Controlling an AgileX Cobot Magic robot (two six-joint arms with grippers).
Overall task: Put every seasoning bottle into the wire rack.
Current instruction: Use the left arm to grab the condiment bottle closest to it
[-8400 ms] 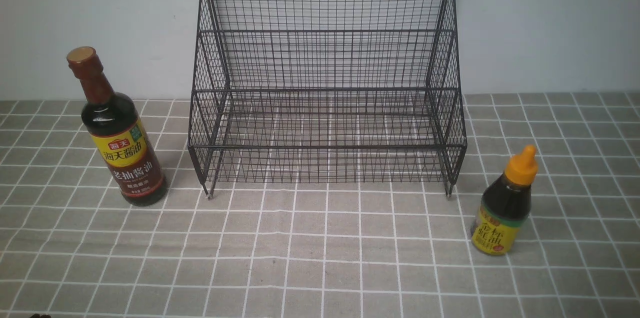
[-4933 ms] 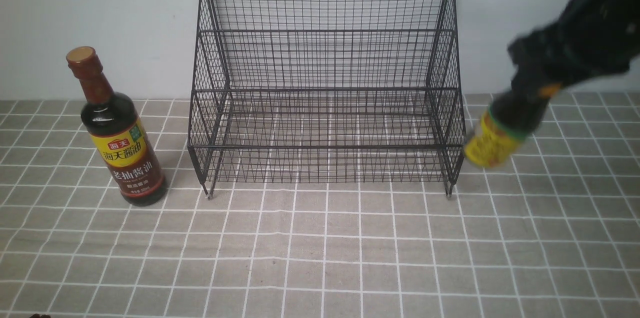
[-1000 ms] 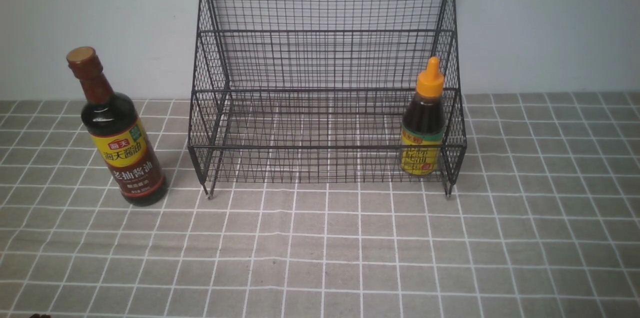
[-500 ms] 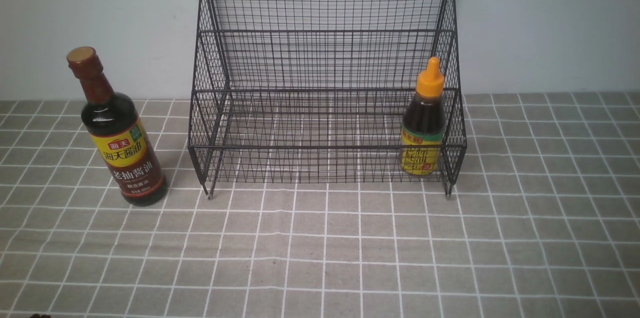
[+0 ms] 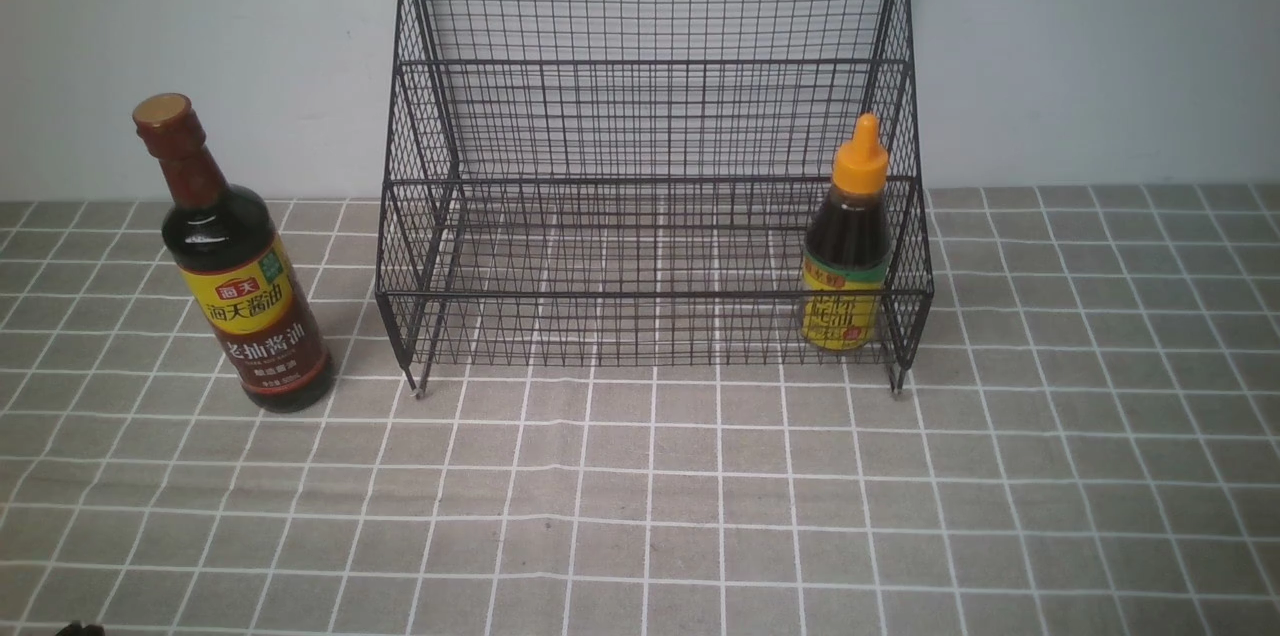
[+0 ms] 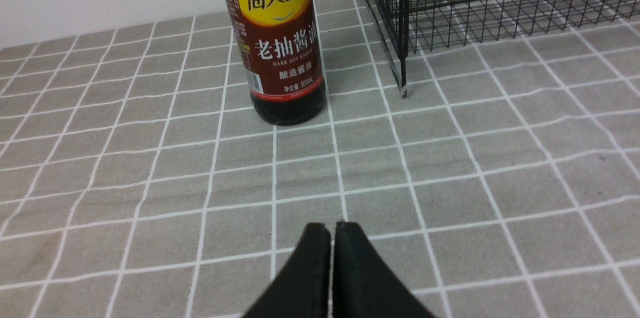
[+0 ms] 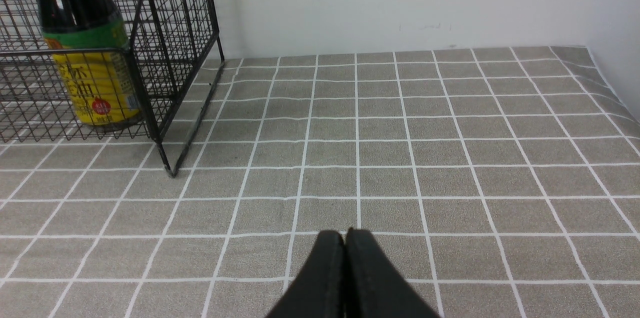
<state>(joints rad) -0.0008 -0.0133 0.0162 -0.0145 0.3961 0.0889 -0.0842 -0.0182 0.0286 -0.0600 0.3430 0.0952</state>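
The black wire rack (image 5: 650,66) stands at the back middle against the wall. The short seasoning bottle (image 5: 846,236) with orange nozzle and yellow label stands upright in the rack's lower tier at its right end; the right wrist view also shows this short bottle (image 7: 85,48). The tall seasoning bottle (image 5: 232,266) with brown-red cap stands upright on the cloth left of the rack; its lower half (image 6: 280,43) shows at the top of the left wrist view. My left gripper (image 6: 332,228) is shut and empty, well short of the tall bottle. My right gripper (image 7: 345,234) is shut and empty, away from the rack (image 7: 160,58).
A grey checked tablecloth (image 5: 650,516) covers the table. A pale wall (image 5: 1100,46) runs behind the rack. The cloth's far right edge (image 7: 615,93) meets a side wall. One rack foot (image 6: 404,89) stands close to the tall bottle.
Nothing on the table has moved over the last second. Earlier, my right gripper carried the short bottle from the cloth at the right into the rack's lower tier and withdrew.
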